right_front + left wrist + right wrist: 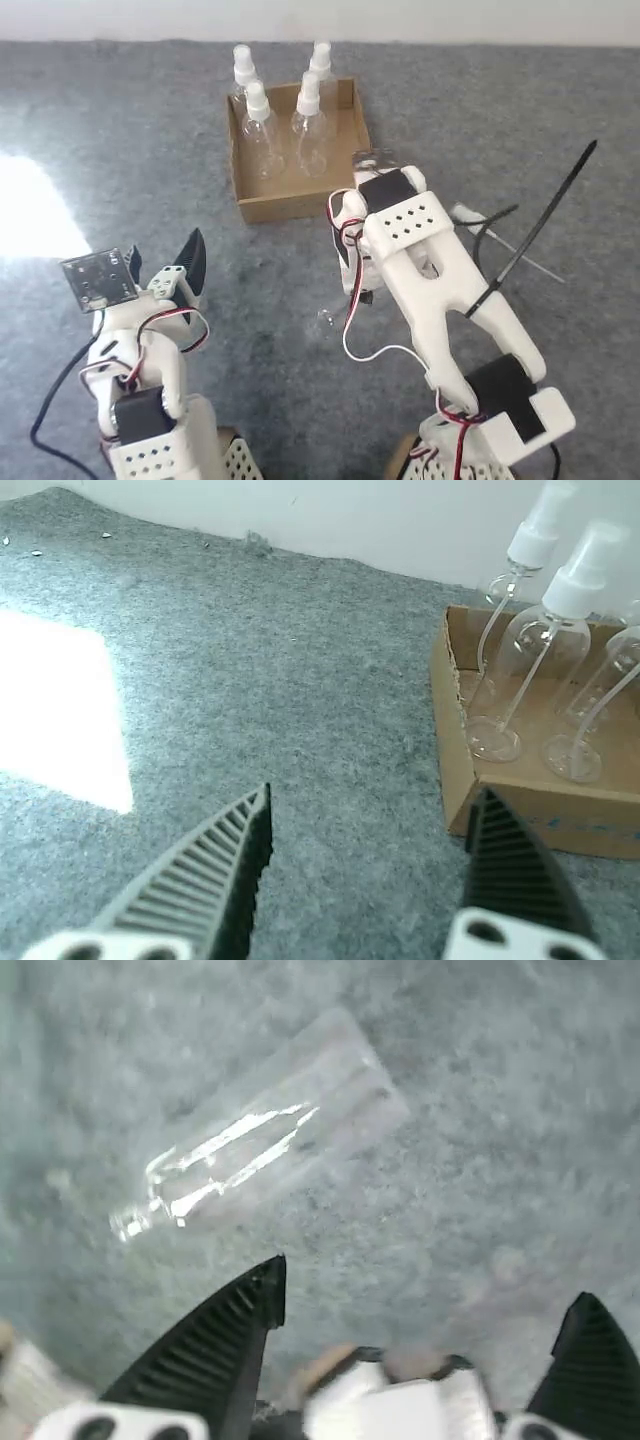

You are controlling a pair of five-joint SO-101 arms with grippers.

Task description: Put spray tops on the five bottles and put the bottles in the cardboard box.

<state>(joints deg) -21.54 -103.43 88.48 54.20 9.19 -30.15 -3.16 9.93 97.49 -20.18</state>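
Clear, thin-walled plastic is what you are dealing with. The fifth bottle (262, 1130) looks light and empty, so expect it to roll or skate on the grey felt (120, 120) if a finger nudges it. Its smooth round body is probably slippery and may give under a hard squeeze. It lies on its side on the felt in front of the cardboard box (243, 190), with a clear gap between the two. It sits directly beneath the right gripper (430, 1290), whose jaws stand wide apart and hold nothing. Take it across the middle of the body with the jaws square to its length, since the narrow neck offers less to bear on, and close gently. It is see-through with bright glints along its flank, broad at the base and tapering to a bare neck with no top fitted. What appears to be the loose spray top (466, 213), white with a thin dip tube, lies on the felt near the arm, on the side away from the box. Four bottles (262, 135) with white tops stand upright in the box. Your left gripper (375, 805) hangs over bare felt short of the box, jaws spread and empty.
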